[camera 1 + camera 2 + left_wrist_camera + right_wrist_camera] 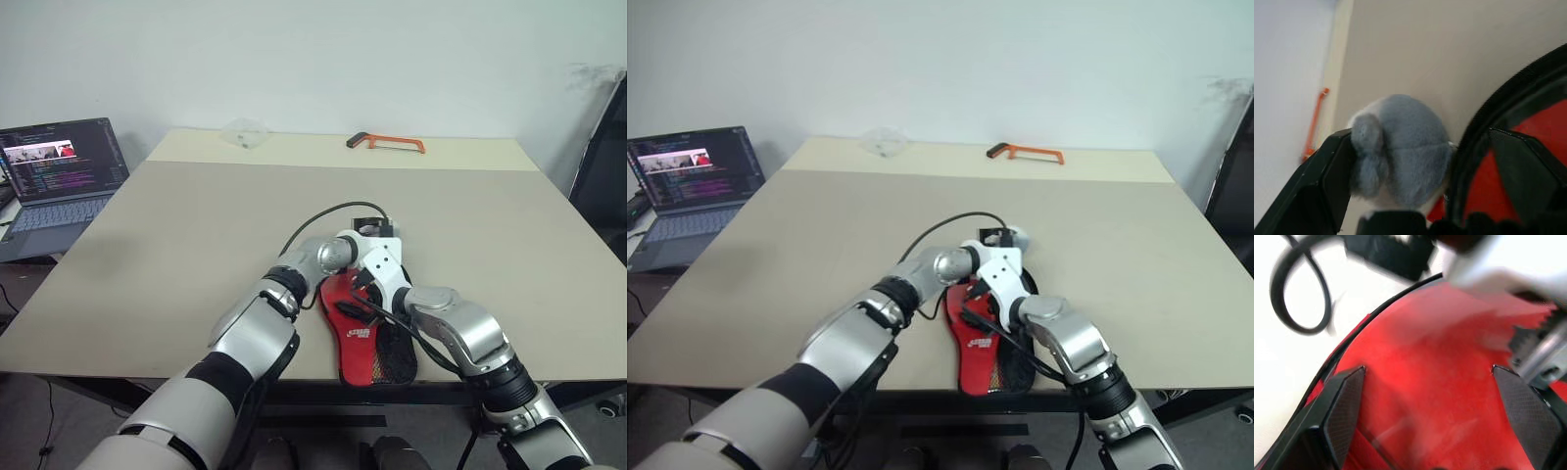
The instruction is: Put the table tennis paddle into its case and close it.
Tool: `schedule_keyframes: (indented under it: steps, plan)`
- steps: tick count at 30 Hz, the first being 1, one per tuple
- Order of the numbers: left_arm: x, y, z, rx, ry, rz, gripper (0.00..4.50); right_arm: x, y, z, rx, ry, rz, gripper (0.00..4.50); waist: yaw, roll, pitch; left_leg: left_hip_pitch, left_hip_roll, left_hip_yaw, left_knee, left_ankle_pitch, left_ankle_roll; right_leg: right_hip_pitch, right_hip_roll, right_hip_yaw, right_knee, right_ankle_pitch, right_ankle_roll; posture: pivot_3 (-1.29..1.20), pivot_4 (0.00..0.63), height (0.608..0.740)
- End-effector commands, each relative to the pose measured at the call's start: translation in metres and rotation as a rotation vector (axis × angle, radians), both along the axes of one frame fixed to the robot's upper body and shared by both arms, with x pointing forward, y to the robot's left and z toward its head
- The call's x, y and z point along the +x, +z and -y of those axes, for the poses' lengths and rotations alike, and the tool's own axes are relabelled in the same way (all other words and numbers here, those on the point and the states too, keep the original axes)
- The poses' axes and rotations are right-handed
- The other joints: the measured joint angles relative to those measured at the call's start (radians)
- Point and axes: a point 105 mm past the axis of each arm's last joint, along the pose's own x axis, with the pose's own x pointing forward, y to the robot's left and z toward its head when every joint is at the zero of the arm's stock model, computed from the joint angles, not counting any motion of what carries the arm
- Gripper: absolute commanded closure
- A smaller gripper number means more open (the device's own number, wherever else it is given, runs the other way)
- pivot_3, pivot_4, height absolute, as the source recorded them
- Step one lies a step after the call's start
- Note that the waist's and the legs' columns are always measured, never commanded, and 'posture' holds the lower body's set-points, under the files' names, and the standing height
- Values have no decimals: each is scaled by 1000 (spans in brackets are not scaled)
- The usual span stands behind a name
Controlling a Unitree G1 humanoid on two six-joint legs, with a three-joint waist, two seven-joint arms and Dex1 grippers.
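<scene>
Left eye view showed the case (364, 338), red side up, lying at the lower centre on the counter (196, 225) near its front edge. Both grippers met over it: left gripper (1420, 142) and right gripper (1427, 374) each spread wide, holding nothing.

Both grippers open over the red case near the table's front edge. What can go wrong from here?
1. The red paddle-shaped zip case lies at the near edge of the beige table, its narrow end about at the edge; a nudge could push it off.
2. The left gripper and right gripper are open, so nothing pins the case; it may slide when zipping.
3. The arms cross closely above it, and a black cable loops there; a snag or collision looks possible.
</scene>
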Motion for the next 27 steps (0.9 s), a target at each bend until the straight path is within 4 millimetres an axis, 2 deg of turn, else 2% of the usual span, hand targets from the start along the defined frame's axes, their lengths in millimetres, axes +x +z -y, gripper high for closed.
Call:
schedule_keyframes:
  steps: [1, 5, 7, 10, 13, 18, 20, 22, 27]
  plan:
    - [-5, 31, -3, -186, -83, -124, 26, -2, -46, 29, -122, -76, -152, 0, -4, 0, 0, 0, 0, 0, 0, 0, 0, 0, 0, 0, 0, 0, 0, 0, 150, 740]
    - [-1, 72, -33, -382, -113, -228, 26, 1, -37, 31, -123, -59, -133, 0, 0, 0, 1, -3, 1, -2, -1, 3, 5, -2, 2, -1, 1, 1, 2, 0, 150, 740]
    - [-1, 84, -48, -458, -131, -291, 26, 1, -29, 31, -118, -35, -112, 0, 4, 0, 1, -3, 1, -2, -1, 3, 5, -1, 2, -1, 0, 0, 3, 0, 150, 740]
    - [-3, 89, -76, -569, -128, -404, 26, -2, -15, 28, -94, 17, -71, 0, 5, 1, 1, -3, 1, -2, -1, 3, 5, -1, 2, -1, 0, 0, 3, 0, 150, 740]
    - [-5, 85, -108, -665, -92, -480, 26, -13, 2, 23, -64, 102, -48, 0, 8, 1, 1, -5, 0, -3, -1, 3, 5, -1, 1, -2, 0, -1, 4, 0, 150, 740]
    - [-11, 96, -135, -798, -100, -532, 26, -28, 21, 22, -43, 226, -7, 0, 9, 0, 9, -9, 1, -4, -1, 3, 4, -4, 1, -4, -1, -1, 3, 0, 150, 740]
    - [-13, 100, -142, -831, -102, -533, 26, -30, 30, 24, -38, 257, 20, 0, 9, -1, 15, -9, 1, -5, -1, 3, 4, -4, 1, -5, -1, -1, 3, 0, 150, 740]
    - [-22, 102, -143, -837, -142, -565, 26, -30, 47, 30, -11, 278, 64, 0, 7, 1, 18, -10, 1, -5, -1, 3, 4, -5, 1, -5, -1, -1, 3, 0, 150, 740]
    - [-53, 93, -126, -786, -235, -652, 26, -17, 100, 51, 66, 256, 186, 0, 7, 3, 21, -10, 1, -5, -1, 2, 3, -4, 1, -4, 0, 0, 1, 0, 150, 740]
